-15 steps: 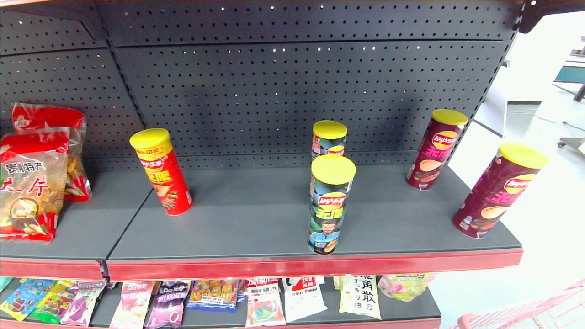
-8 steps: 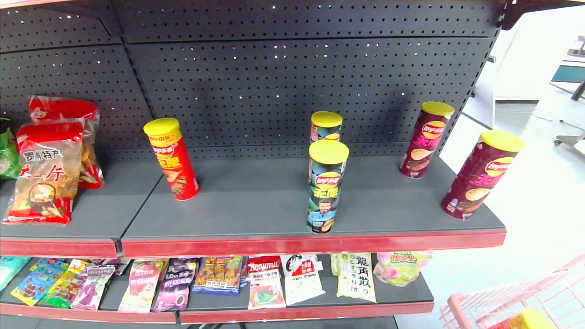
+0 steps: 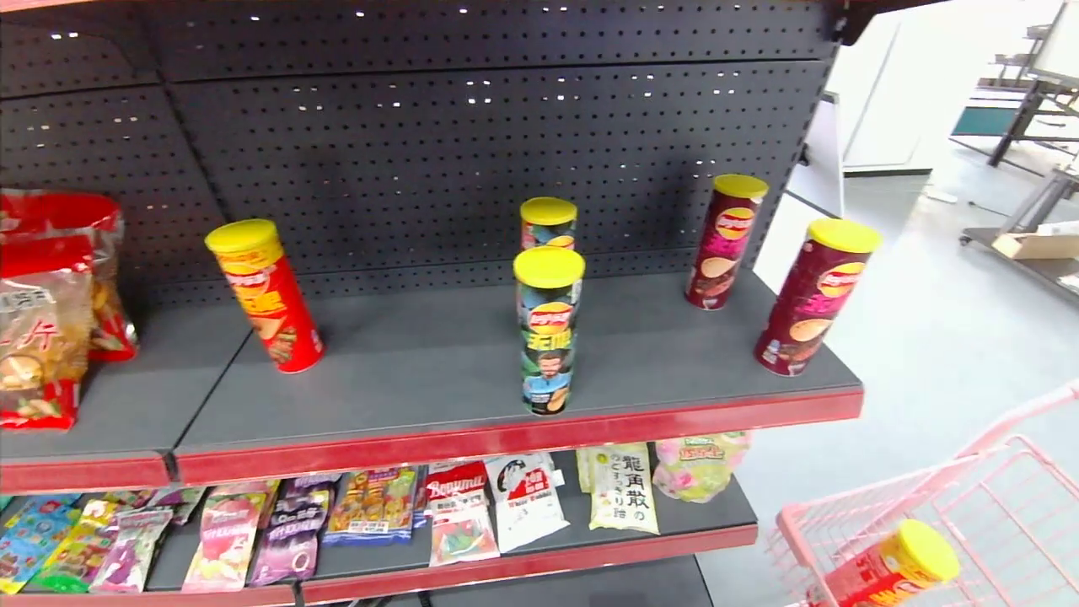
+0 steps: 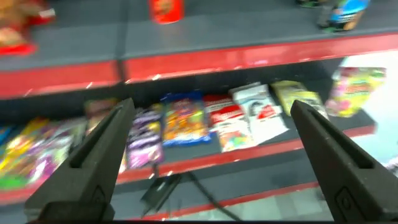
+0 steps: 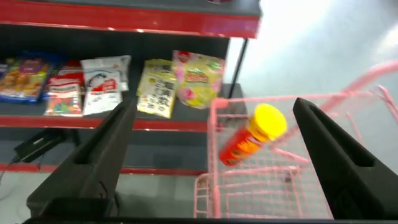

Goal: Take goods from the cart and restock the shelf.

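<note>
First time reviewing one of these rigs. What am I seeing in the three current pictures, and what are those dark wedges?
It is a two-armed robot on wheels. The head-camera picture shows a shelf with five upright chip cans, snack bags on the level below, and a pink cart holding a red can. The other two come from cameras on each wrist. The dark wedges are the left gripper and right gripper seen from behind, fingers spread open, holding nothing.

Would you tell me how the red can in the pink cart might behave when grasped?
The red can lies tilted in the pink cart, so it may roll if nudged. Its round wall looks stiff but could slip.
</note>
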